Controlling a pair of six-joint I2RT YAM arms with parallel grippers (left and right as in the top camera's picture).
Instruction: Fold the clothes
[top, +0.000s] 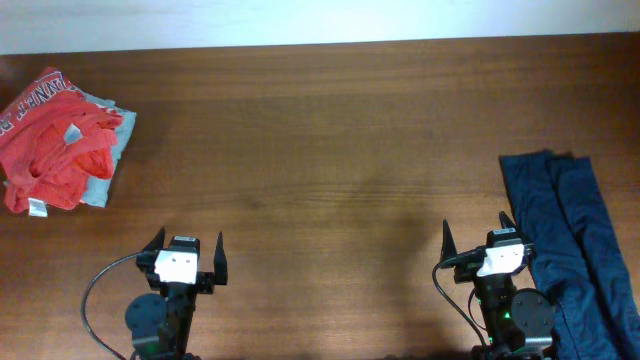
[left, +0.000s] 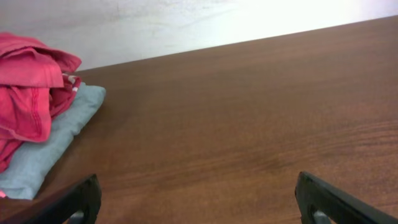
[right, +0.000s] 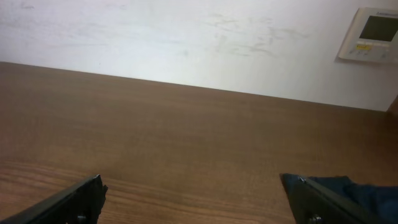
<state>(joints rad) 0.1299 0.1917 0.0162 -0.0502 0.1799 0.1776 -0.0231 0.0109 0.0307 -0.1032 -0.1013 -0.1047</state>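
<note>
A crumpled red garment (top: 50, 135) lies on top of a folded light blue-grey garment (top: 108, 165) at the table's far left; both also show in the left wrist view, red (left: 31, 87) over blue-grey (left: 50, 143). A dark navy garment (top: 575, 240) lies stretched out at the right edge, partly cut off; a corner of it shows in the right wrist view (right: 367, 190). My left gripper (top: 189, 250) is open and empty near the front edge. My right gripper (top: 478, 238) is open and empty, just left of the navy garment.
The brown wooden table (top: 320, 150) ends at a white wall behind. A white wall thermostat (right: 372, 34) shows in the right wrist view. Black cables (top: 95, 290) trail from both grippers at the front edge.
</note>
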